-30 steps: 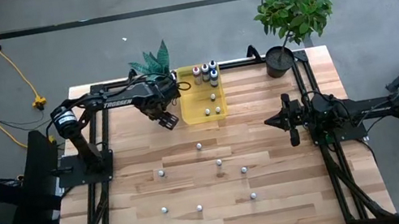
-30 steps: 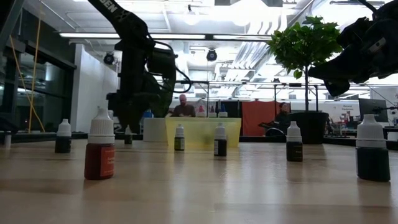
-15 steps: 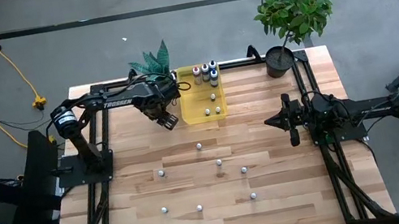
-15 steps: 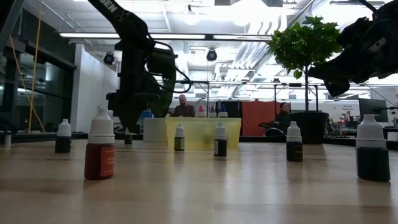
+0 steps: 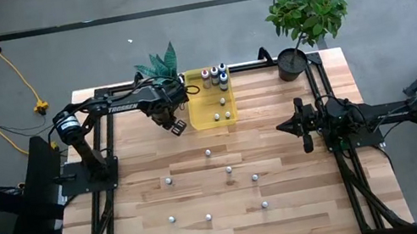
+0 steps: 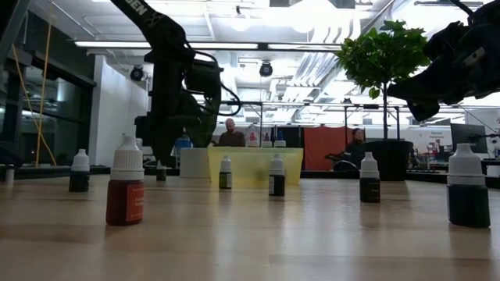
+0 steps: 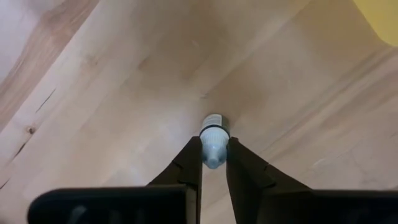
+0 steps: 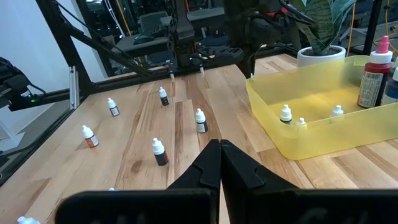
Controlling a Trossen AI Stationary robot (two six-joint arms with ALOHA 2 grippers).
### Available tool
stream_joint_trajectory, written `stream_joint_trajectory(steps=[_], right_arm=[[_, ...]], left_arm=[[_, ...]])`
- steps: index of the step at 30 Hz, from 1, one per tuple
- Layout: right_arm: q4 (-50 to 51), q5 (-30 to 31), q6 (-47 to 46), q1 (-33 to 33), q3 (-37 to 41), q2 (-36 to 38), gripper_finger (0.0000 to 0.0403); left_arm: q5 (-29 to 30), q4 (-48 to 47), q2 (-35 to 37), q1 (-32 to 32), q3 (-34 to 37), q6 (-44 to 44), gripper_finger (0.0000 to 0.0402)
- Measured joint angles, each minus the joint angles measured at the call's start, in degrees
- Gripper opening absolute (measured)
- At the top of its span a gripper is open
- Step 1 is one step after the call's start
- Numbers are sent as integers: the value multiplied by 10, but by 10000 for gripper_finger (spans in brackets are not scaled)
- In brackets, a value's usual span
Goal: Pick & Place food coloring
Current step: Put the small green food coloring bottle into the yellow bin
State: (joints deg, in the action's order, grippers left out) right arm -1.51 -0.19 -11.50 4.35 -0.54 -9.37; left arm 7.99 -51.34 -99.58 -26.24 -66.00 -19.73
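My left gripper (image 5: 177,126) is just off the left edge of the yellow tray (image 5: 201,111), shut on one small food coloring bottle (image 7: 213,134). Several more white-capped bottles stand upright on the wood: (image 5: 208,152), (image 5: 169,179), (image 5: 254,178), (image 5: 208,217). The low view shows them too, such as the red one (image 6: 126,191) and a dark one (image 6: 469,187). A few bottles are in the tray, small ones (image 5: 223,101) and larger ones (image 5: 214,71) at its far end. My right gripper (image 5: 281,128) waits shut near the table's right side, above the wood. My left gripper pinches the small bottle between its two fingertips (image 7: 193,158), on its white cap end (image 7: 213,154). The fingers point down at the table from above, and the rest of the bottle (image 7: 213,121) sticks out past the tips. Whether its base touches the wood, I cannot tell.
A potted plant (image 5: 294,63) stands at the far right corner and a second plant (image 5: 160,63) behind the left arm at the far edge. Black frame rails run along both table sides. Bare wood lies between the scattered bottles and the tray.
My left gripper, half open before, has just closed on the bottle beside the tray. The right arm and the other bottles have stayed where they were.
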Motion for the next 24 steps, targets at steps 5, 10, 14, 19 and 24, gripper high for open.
stream_joint_trajectory(steps=[5,10,14,19,24], right_arm=[[0,0,0,0,0,0,0],[0,0,0,0,0,0,0],[0,0,0,0,0,0,0],[0,0,0,0,0,0,0],[0,0,0,0,0,0,0]], left_arm=[[-2,-8,8,1,0,0,38],[-16,-19,33,7,0,4,37],[-39,-29,58,13,0,15,36],[-63,-30,96,20,0,17,35],[-92,-56,121,29,-33,16,35]])
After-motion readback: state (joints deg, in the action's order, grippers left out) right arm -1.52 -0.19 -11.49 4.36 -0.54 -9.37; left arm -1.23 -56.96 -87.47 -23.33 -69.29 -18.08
